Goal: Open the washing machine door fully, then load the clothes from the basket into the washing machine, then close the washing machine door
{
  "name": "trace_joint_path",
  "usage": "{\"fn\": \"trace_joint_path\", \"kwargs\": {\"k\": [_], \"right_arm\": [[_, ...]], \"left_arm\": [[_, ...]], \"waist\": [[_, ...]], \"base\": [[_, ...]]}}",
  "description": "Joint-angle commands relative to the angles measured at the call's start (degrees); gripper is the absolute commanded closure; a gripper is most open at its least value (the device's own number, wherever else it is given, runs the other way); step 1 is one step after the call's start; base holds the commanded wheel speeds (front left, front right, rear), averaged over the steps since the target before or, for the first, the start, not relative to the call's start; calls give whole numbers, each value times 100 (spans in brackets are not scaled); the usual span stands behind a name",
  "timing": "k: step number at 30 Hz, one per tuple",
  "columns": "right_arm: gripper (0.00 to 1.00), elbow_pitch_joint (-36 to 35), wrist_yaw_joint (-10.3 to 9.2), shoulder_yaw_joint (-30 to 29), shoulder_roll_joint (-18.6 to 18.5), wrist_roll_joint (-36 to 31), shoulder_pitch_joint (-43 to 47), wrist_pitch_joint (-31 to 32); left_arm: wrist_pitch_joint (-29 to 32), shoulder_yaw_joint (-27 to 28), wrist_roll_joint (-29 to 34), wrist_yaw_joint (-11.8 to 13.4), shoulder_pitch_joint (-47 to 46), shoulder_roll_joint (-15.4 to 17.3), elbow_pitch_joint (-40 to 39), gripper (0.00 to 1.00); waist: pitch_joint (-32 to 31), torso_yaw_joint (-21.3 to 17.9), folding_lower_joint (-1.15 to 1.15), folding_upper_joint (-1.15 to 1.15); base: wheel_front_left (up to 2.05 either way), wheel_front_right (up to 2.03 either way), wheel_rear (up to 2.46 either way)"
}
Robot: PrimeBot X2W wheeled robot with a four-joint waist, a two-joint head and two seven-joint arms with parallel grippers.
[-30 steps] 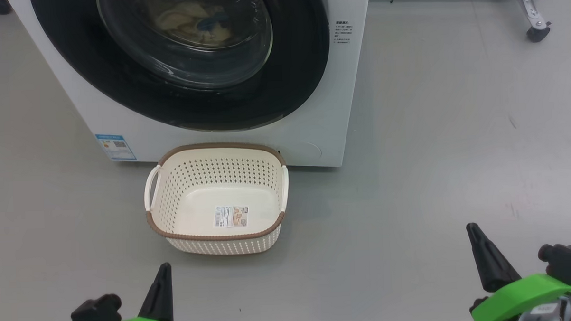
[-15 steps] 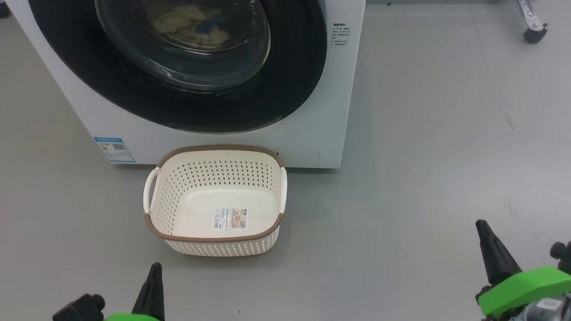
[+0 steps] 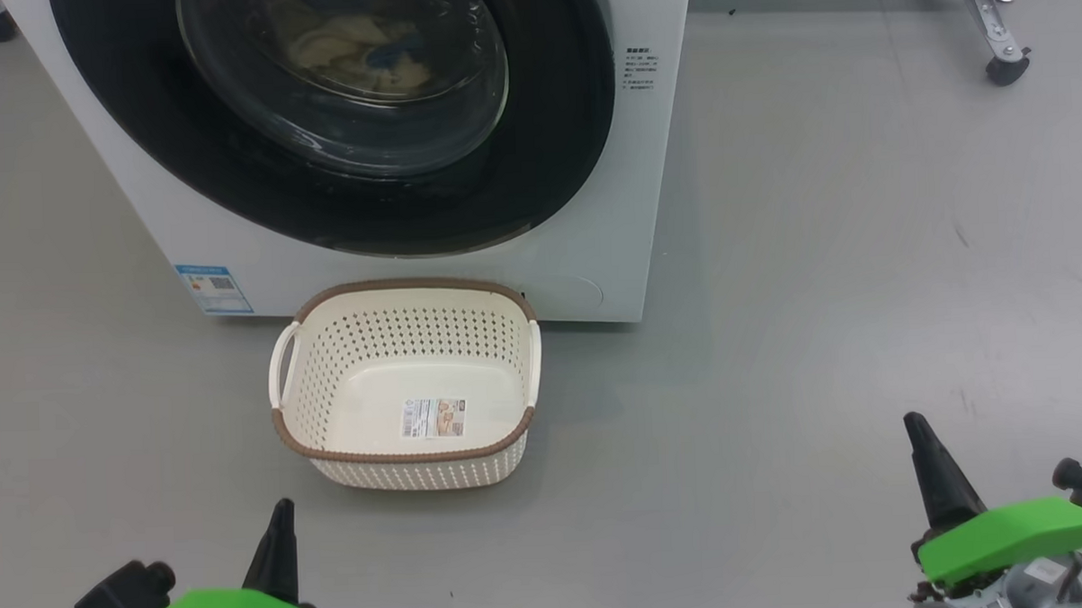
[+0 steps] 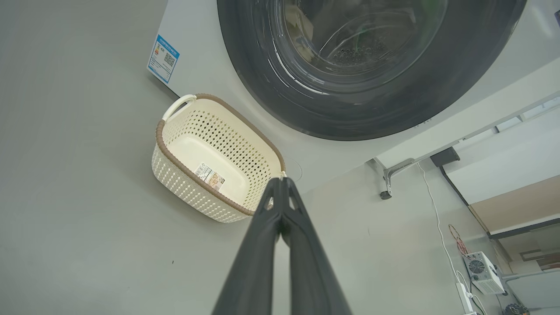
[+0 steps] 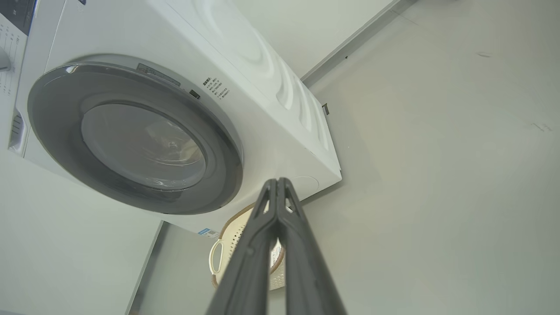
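One basket, one washing machine, one closed door.

Beyond the jaws, the washer is white with a blue sticker. Its door has a glossy black rim and clear glass, with cream-yellow, blue-marked clothes behind it. The basket is cream, perforated, brown-rimmed and white-handled. The floor is grey. The left gripper and right gripper have dark fingers on green mounts.

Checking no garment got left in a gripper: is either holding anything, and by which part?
Nothing is held. The left gripper and the right gripper are both shut and empty; the clothes lie behind the closed door.
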Motion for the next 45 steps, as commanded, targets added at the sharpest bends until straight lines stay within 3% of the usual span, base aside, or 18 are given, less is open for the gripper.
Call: {"fn": "trace_joint_path", "kwargs": {"k": [1,45], "right_arm": [[100,-135,8,-3,-150,193,-309,27],[100,446,15,-117,-191,3113,-817,307]], "left_arm": [[38,183,-154,-49,-292,16,-164,100],[709,1039,-2712,-332,-419,-176,-100,100]], "waist": [[-4,-3,0,0],[-112,-101,0,0]], "base": [[0,0,0],[0,0,0]]}}
